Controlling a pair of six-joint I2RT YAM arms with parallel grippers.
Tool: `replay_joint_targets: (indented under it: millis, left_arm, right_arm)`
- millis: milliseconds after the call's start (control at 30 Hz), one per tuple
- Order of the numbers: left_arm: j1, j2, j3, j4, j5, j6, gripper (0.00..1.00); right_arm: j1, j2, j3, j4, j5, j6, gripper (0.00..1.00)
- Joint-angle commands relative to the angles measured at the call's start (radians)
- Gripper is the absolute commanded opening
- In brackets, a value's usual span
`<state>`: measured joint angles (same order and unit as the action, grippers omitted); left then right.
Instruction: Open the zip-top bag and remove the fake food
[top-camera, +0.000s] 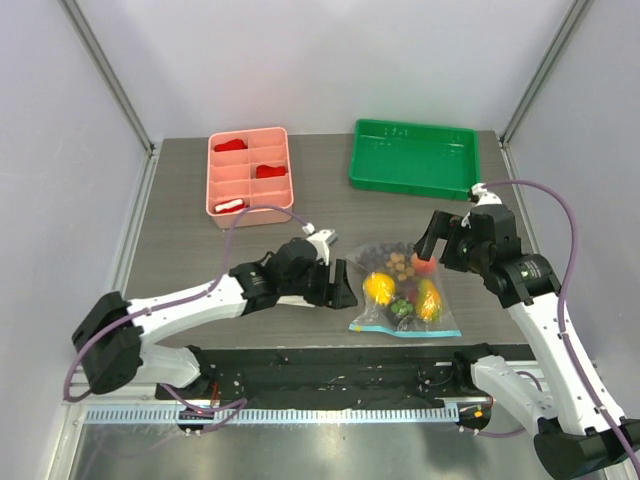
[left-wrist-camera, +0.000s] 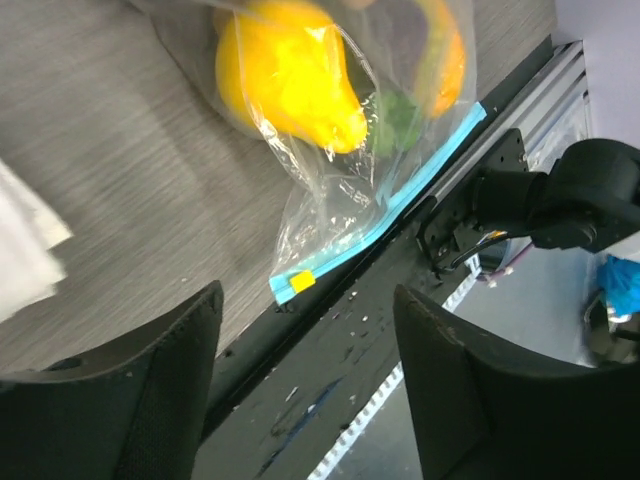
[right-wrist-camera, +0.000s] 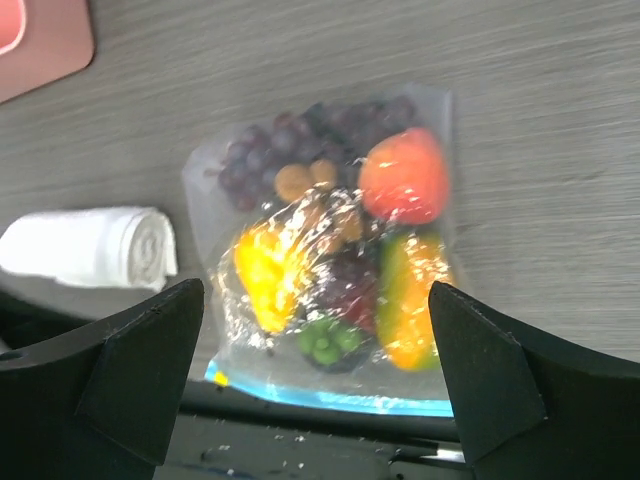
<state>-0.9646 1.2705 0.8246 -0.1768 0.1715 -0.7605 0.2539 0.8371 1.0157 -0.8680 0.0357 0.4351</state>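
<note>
Presently, a grey table (top-camera: 180, 200) is seen carrying a green tray (top-camera: 415, 160) at the back right and a pink tray (top-camera: 225, 172) at the back left. The zip-top bag (top-camera: 405, 290) is laid flat near the front edge, its zip strip (top-camera: 405, 331) turned toward the arm bases. The left gripper (left-wrist-camera: 305, 320) is held spread just beside the bag's left side and the right gripper (right-wrist-camera: 315, 300) spread above the bag, nothing being pinched by either; the fake food (top-camera: 380, 288) is contained in the bag, and a rolled white cloth (right-wrist-camera: 95, 247) is noted just left of it.
</note>
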Motion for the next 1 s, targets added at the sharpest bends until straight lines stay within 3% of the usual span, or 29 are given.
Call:
replay_joint_targets:
  millis: [0, 200, 300, 600, 700, 767, 833, 967]
  left_arm:
    - [-0.023, 0.101, 0.007, 0.201, 0.103, -0.092, 0.63]
    - [-0.043, 0.096, 0.088, 0.019, 0.046, -0.209, 0.66]
    - [-0.046, 0.118, 0.091, -0.035, 0.08, -0.299, 0.64]
    - [-0.056, 0.079, -0.016, -0.076, 0.158, -0.402, 0.57]
    - [-0.06, 0.112, 0.037, -0.207, 0.169, -0.323, 0.55]
    - [-0.074, 0.113, 0.123, -0.285, 0.104, -0.255, 0.57]
    - [-0.082, 0.121, 0.178, -0.376, 0.074, -0.146, 0.63]
    - [-0.082, 0.203, 0.249, -0.405, 0.092, -0.04, 0.73]
  right_arm:
    - [-0.001, -0.021, 0.014, -0.009, -0.148, 0.051, 1.0]
    - [-0.001, 0.019, 0.147, -0.207, -0.26, 0.177, 1.0]
    - [-0.001, 0.008, 0.152, -0.221, -0.278, 0.212, 1.0]
    - [0.001, -0.188, -0.109, -0.282, -0.306, 0.318, 1.0]
    - [-0.001, -0.242, -0.192, -0.362, -0.315, 0.37, 0.97]
    - [0.001, -0.291, -0.227, -0.425, -0.31, 0.407, 0.97]
    - [-0.001, -0.323, -0.27, -0.428, -0.287, 0.457, 0.97]
    - [-0.001, -0.29, -0.343, -0.425, -0.348, 0.498, 0.97]
